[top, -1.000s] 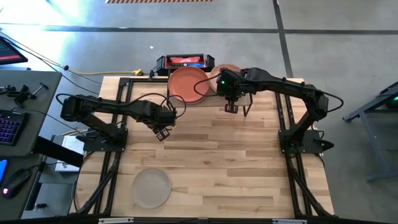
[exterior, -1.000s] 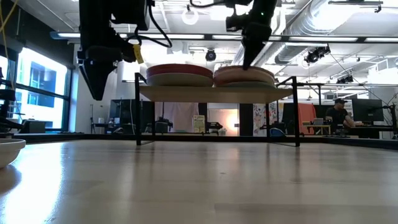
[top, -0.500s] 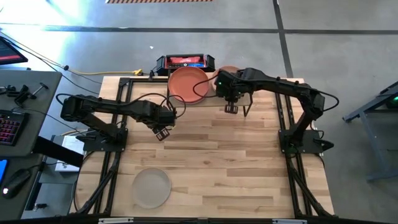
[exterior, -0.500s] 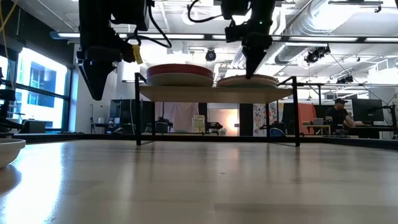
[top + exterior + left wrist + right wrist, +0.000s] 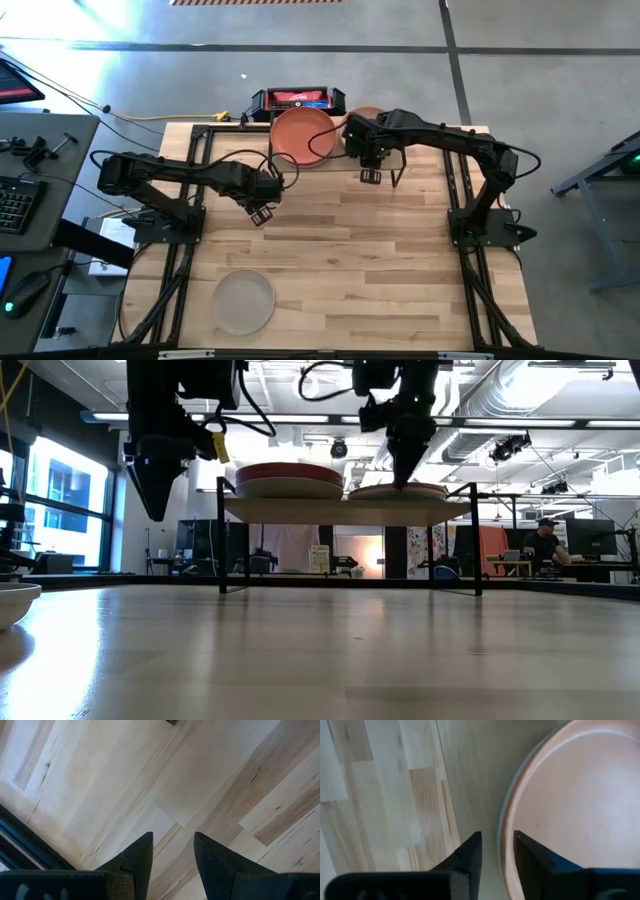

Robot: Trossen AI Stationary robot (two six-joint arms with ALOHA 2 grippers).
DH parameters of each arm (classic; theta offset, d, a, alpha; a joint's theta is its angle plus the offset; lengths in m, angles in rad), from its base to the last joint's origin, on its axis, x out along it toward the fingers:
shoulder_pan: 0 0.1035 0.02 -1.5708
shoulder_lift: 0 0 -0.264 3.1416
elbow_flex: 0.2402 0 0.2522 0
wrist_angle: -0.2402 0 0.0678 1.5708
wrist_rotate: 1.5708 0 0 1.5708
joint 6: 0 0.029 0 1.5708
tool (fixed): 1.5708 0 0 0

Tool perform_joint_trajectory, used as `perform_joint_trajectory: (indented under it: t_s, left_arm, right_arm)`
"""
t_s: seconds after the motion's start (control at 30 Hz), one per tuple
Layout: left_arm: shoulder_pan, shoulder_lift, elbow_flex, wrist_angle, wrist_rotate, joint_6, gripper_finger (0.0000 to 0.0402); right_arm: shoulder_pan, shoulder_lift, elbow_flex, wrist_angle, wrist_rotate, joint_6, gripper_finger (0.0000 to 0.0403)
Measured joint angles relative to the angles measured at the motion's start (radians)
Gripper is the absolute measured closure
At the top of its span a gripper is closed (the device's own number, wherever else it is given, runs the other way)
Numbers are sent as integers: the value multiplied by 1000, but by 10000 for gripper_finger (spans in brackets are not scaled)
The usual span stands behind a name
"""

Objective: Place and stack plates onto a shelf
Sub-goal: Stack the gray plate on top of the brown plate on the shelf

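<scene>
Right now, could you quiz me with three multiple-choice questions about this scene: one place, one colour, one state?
1. The grey plate lies: A on the shelf; B on the tabletop; C in a hand.
2. The plate at the right hand is: A purple; B peach; C teal.
3. The left hand is: A open and empty; B gripping a plate; C holding a cable.

B, it lies alone on bare wood. B, the wrist view shows peach. A, only wood shows between its fingers.

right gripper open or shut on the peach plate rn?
Open: right gripper fingers straddle the peach plate's rim with gaps; plate lies on the shelf.
</scene>
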Motion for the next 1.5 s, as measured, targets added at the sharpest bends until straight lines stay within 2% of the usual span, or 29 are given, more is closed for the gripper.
perform_joint_trajectory:
  t_s: [0.2, 0.37, 0.53, 0.8, 1.0, 1.27, 1.43, 1.5]
  left_arm:
    - [0, 0, 0, 0, 2, -1, 268]
    - [-8, 0, 0, 0, 61, -21, 268]
    - [-54, 0, 0, 0, 116, -63, 268]
    - [-173, 0, 0, 0, 198, -80, 268]
    - [-295, 0, 0, 0, 238, -83, 268]
    - [-493, 0, 0, 9, 241, -108, 268]
    - [-591, 0, -14, 28, 242, -108, 268]
    - [-624, 0, -46, 75, 274, -118, 268]
  right_arm:
    - [1, -2, 82, -46, 0, 8, 302]
    - [1, -2, 156, -81, -3, 14, 302]
    - [1, -2, 214, -179, -23, 111, 302]
    - [24, -2, 235, -340, -203, 280, 302]
    - [104, -2, 235, -357, -249, 399, 302]
    - [260, -2, 235, -357, -251, 572, 302]
    - [368, -2, 235, -355, -216, 665, 302]
    - [408, -2, 235, -354, -192, 708, 302]
